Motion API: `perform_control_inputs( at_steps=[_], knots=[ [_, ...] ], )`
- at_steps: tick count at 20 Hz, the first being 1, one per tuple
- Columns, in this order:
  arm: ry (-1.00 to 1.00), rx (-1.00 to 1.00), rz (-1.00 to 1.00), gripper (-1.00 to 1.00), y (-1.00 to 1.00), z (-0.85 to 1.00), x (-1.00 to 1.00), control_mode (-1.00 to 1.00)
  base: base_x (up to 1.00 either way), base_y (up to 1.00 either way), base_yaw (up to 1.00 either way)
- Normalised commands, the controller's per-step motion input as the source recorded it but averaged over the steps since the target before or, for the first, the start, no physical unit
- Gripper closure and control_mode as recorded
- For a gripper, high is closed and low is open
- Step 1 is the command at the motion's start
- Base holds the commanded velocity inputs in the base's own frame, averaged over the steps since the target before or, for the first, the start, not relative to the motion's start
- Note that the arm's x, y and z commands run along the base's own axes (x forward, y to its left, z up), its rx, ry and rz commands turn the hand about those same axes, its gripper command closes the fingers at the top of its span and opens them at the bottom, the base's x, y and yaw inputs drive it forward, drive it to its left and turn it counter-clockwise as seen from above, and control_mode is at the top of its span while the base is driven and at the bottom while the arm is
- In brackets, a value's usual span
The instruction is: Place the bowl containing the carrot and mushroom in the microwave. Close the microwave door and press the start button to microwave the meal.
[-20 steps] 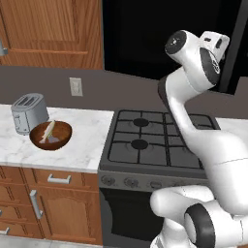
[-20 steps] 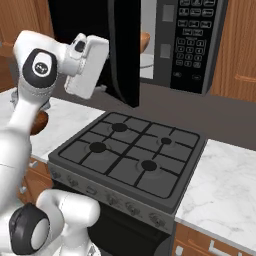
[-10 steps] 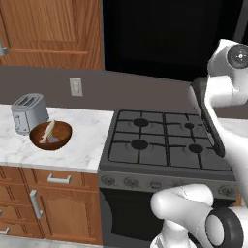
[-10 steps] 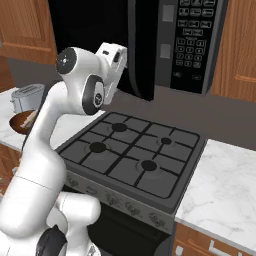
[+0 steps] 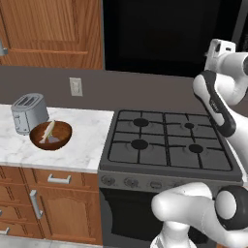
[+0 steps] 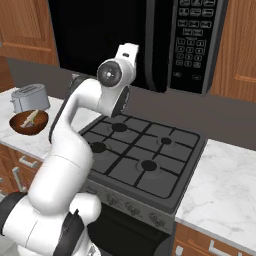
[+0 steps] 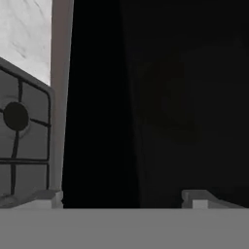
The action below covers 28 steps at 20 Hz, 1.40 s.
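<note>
The microwave hangs black above the stove, between wooden cabinets, its button panel on the right. Its door looks swung nearly flush with the front, though the dark glass makes it hard to say whether it is fully latched. The tan bowl with the carrot and mushroom cannot be made out behind that window. The white arm reaches up over the burners, and the hand is right against the dark door face; its two fingertips stand well apart, open, holding nothing. Away to the left on the marble surface, a darker brown bowl of food sits just in front of a silver toaster.
</note>
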Motion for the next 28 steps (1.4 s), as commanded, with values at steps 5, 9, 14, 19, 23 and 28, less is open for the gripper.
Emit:
perform_control_inputs(
  at_steps=[5,9,14,19,23,28],
  knots=[
    [0.0,-0.08,0.0,-1.0,0.06,0.48,0.61,-1.0,0.0,0.0,0.0],
    [0.05,-0.17,-0.05,-1.0,0.05,0.43,0.38,-1.0,0.0,0.0,0.0],
    [0.03,-0.1,-0.09,-1.0,0.0,0.04,0.4,-1.0,0.0,0.0,0.0],
    [-0.05,-0.01,-0.03,-1.0,0.0,-0.51,0.45,-1.0,0.0,0.0,0.0],
    [-0.32,0.0,0.0,-1.0,0.0,-0.96,0.02,-1.0,0.0,0.0,0.0],
    [-0.15,0.0,0.0,-1.0,0.0,0.04,-0.3,-1.0,0.0,0.0,0.0]
  ],
)
